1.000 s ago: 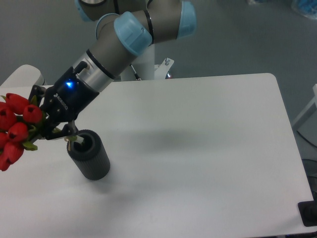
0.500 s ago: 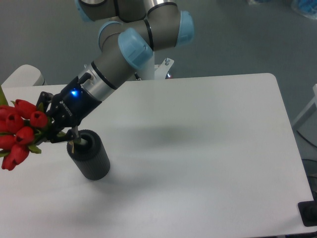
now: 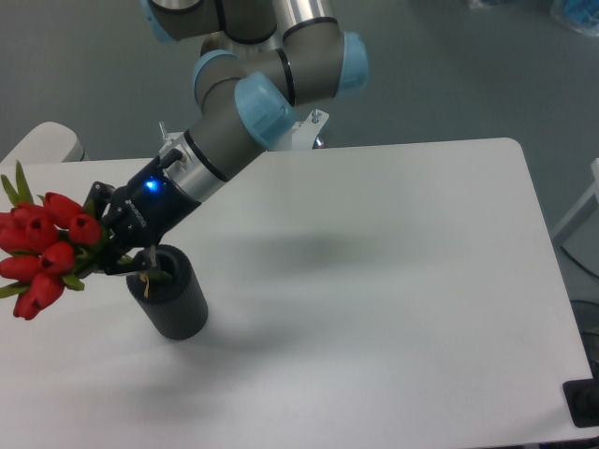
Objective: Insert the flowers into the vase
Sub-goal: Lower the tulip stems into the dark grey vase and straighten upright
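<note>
The flowers [image 3: 45, 248], a bunch of red tulip buds with green leaves, hang tilted out to the left above the table's left side. My gripper [image 3: 117, 255] is shut on their stems, just left of and above the vase's mouth. The stem ends dip into the opening of the vase [image 3: 171, 292], a dark grey cylinder standing on the table's left part. The fingertips are partly hidden by stems and the vase rim.
The white table [image 3: 374, 299] stretches to the right of the vase. A second white surface [image 3: 42, 142] shows at the far left edge. The arm's base mount [image 3: 304, 126] sits behind the table's back edge.
The gripper with the bunch has shifted right and slightly down, and the buds are still tilted out to the left. The stem ends now reach into the vase's mouth.
</note>
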Robot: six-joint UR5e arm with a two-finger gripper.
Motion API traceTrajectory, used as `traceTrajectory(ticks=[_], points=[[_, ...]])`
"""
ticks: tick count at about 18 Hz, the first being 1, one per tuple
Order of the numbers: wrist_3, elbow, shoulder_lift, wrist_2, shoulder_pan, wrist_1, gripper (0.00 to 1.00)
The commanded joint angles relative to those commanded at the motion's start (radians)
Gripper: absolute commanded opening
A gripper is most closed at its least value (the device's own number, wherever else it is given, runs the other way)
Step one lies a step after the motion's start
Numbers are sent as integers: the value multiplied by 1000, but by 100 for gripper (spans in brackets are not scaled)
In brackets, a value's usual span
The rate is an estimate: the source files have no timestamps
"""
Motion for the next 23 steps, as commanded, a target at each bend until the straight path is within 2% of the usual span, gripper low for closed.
traceTrajectory(ticks=[9,19,20,23], points=[[35,-55,-8,-2,28,0,20],[54,-75,-40,0,28,-2,24],[55,-78,-41,0,29,-2,27],[55,-80,-46,0,57,-2,44]])
